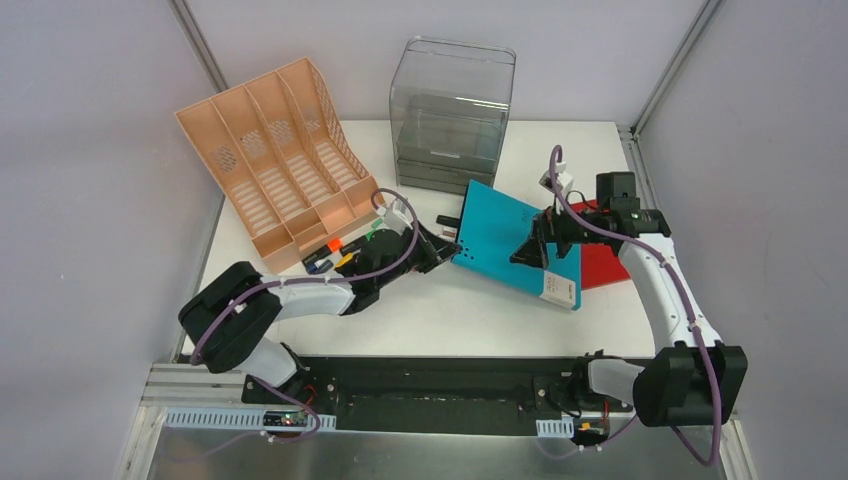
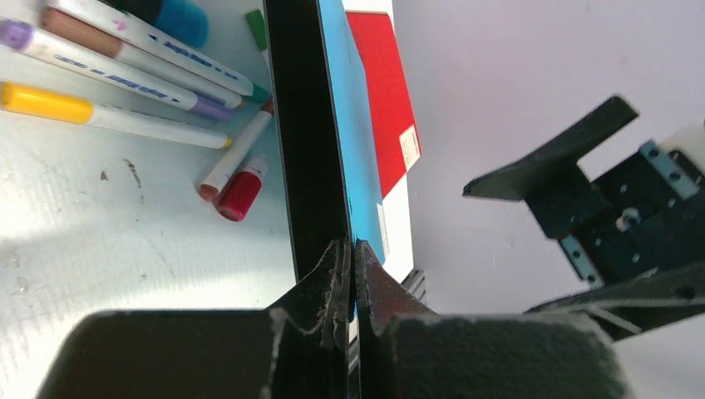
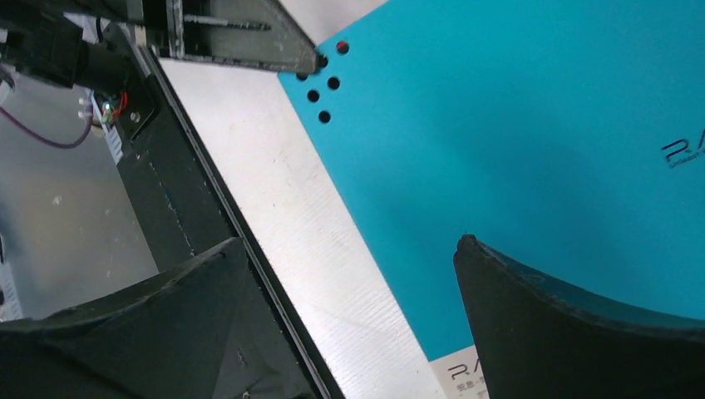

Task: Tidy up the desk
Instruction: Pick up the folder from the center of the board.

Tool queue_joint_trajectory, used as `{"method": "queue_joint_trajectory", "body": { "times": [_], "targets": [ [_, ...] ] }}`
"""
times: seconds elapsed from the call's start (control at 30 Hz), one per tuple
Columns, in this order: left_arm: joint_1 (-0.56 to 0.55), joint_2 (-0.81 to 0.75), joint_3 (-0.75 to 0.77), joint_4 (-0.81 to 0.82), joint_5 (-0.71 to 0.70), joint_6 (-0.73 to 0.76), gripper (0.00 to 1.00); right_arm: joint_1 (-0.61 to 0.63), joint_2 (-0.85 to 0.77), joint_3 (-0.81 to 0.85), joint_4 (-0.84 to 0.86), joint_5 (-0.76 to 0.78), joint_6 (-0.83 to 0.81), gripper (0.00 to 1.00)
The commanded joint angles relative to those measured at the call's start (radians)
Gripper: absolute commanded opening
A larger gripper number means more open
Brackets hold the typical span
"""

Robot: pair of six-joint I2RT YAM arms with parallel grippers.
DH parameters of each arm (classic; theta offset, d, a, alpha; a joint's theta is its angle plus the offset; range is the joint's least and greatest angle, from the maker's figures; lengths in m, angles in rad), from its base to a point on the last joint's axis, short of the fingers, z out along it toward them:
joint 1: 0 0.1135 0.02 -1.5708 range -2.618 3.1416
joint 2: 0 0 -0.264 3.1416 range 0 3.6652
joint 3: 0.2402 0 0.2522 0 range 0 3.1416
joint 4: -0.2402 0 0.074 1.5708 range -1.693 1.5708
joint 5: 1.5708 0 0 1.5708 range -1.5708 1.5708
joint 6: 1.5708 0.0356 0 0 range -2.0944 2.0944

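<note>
Jaws first: the left gripper (image 1: 441,246) is clenched on the left edge of a teal folder (image 1: 495,225), and in its own wrist view the two fingers (image 2: 332,274) press together on the folder's dark spine (image 2: 303,125). The right gripper (image 1: 535,246) gapes wide and grasps nothing.

The desk (image 1: 450,320) is the white tabletop under everything, running from the black rail by the arm bases to the far wall. At its far left corner a peach slotted file rack (image 1: 280,165) leans back, with its open slots facing up and toward the arms. Just in front of the rack, a loose cluster of markers (image 1: 335,252) lies flat on the white surface beside the left arm's wrist. The left wrist view shows them to the left of the spine: yellow, purple, brown, red and green caps among them (image 2: 125,50).

At the far middle stands a clear grey plastic drawer box (image 1: 450,110), upright, near the folder's far corner. The teal folder slants across the centre right of the desk, with a white label (image 1: 557,288) at its near corner. Its gripped edge is off the surface. The right gripper hangs over the folder's right half, and in its wrist view one finger (image 3: 532,324) shows against the teal cover and the other (image 3: 191,291) against the desk's near edge. A red folder (image 1: 600,265) peeks out from under the teal one on its right side
</note>
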Motion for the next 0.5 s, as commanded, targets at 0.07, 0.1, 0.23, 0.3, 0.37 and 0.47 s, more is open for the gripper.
{"method": "queue_joint_trajectory", "body": {
  "times": [0.07, 0.1, 0.23, 0.3, 0.37, 0.47],
  "targets": [
    [-0.007, -0.119, 0.012, -0.169, -0.126, -0.089, 0.00, 0.118, -0.012, -0.012, -0.036, 0.050, -0.168, 1.00],
    [-0.006, -0.126, 0.020, -0.196, -0.129, -0.108, 0.00, 0.139, -0.013, -0.018, -0.028, 0.095, -0.180, 1.00],
    [-0.005, -0.138, 0.066, -0.338, -0.128, -0.180, 0.00, 0.232, -0.030, -0.058, 0.037, 0.317, -0.211, 1.00],
    [-0.005, -0.146, 0.087, -0.380, -0.121, -0.180, 0.00, 0.274, -0.059, -0.085, 0.083, 0.427, -0.221, 1.00],
    [-0.005, -0.153, 0.097, -0.390, -0.118, -0.182, 0.00, 0.315, -0.095, -0.118, 0.132, 0.506, -0.243, 1.00],
    [-0.005, -0.166, 0.112, -0.419, -0.114, -0.199, 0.00, 0.384, -0.141, -0.192, 0.217, 0.610, -0.302, 1.00]
  ]
}}
